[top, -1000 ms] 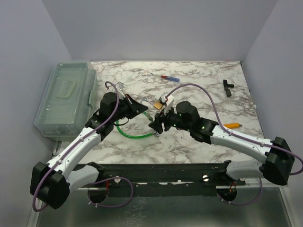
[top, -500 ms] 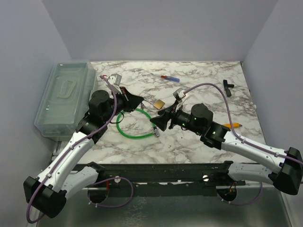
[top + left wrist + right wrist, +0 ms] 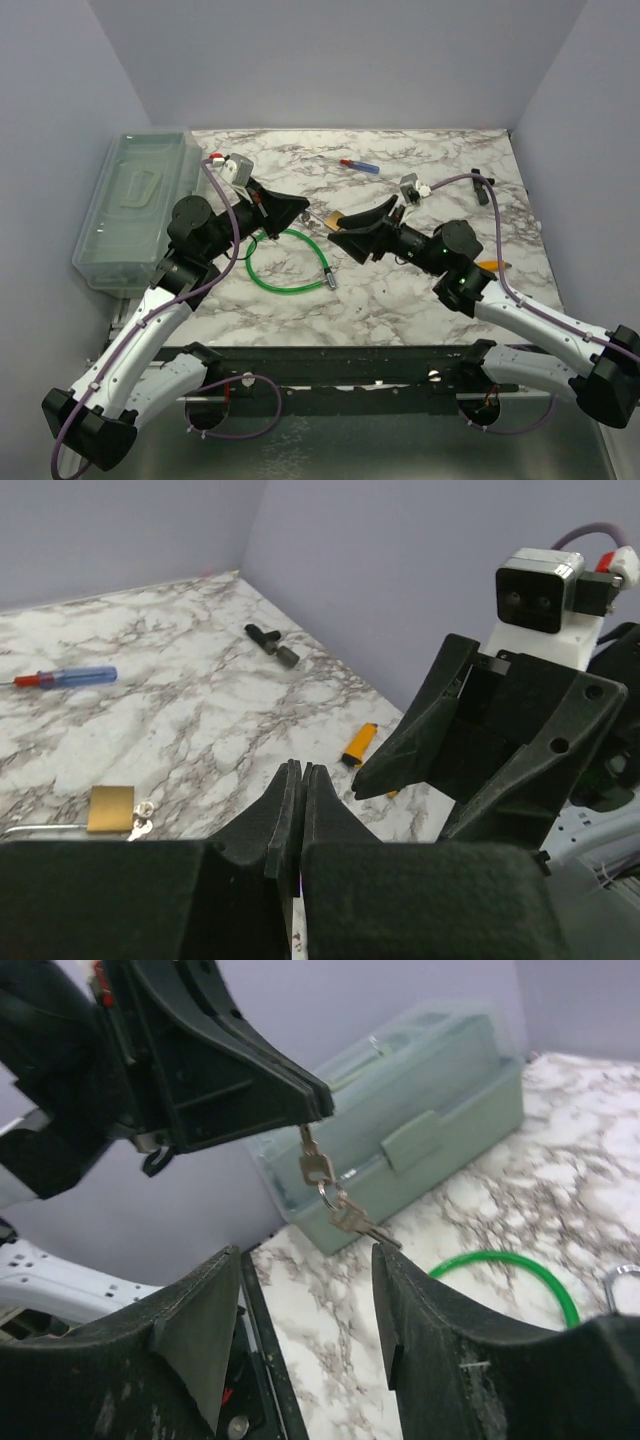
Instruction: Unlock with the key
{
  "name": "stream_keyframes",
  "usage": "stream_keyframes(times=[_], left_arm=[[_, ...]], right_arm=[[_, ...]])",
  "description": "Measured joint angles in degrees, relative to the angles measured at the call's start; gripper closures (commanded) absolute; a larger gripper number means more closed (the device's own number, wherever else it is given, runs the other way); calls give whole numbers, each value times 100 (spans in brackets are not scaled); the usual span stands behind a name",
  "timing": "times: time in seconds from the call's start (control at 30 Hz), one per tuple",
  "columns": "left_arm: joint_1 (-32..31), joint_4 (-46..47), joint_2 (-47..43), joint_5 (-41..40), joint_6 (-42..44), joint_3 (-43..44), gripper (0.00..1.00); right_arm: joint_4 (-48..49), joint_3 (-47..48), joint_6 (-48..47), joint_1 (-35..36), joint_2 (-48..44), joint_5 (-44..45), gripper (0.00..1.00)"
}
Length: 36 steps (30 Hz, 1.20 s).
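Already the left claw (image 3: 305,1110) is pinched shut on a key (image 3: 316,1167), a second key (image 3: 350,1217) swinging from the ring beneath it. Facing it, the right claw (image 3: 305,1335) stands open with nothing held. The padlock (image 3: 110,808) lies on the worktop (image 3: 200,730) below and ahead of the left claw. That thin pinch risks the key twisting or slipping, and the dangling key could snag the right claw's fingers (image 3: 195,1325).

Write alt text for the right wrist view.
The left gripper, shut, dangles a small silver key on a ring with a second key, beyond the tips of the right gripper's open fingers. Behind stands a pale green plastic case.
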Motion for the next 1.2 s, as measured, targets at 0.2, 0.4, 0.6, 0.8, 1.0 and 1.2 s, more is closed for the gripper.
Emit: stream_keyframes(times=[0.2,0.4,0.6,0.8,1.0,1.2], left_arm=[[0,623,-7,621,-101,-81,100],[0,1217,-9,977,-365,-420,100],[0,1554,-13,1154,-654,-704,100],[13,1768,-66,1178,-822,-776,100],[52,1886,-120,1176,-905,-820,100],[81,1897,-120,1174,-968,-833,100]], right_arm=[[719,4,125,-33,39,-503,44],[970,46,140,-33,260,-638,45],[1110,192,234,-35,660,-785,46],[1202,243,365,-35,881,-966,51],[1322,275,435,-33,916,-1051,53],[1423,372,533,-35,1067,-1182,56]])
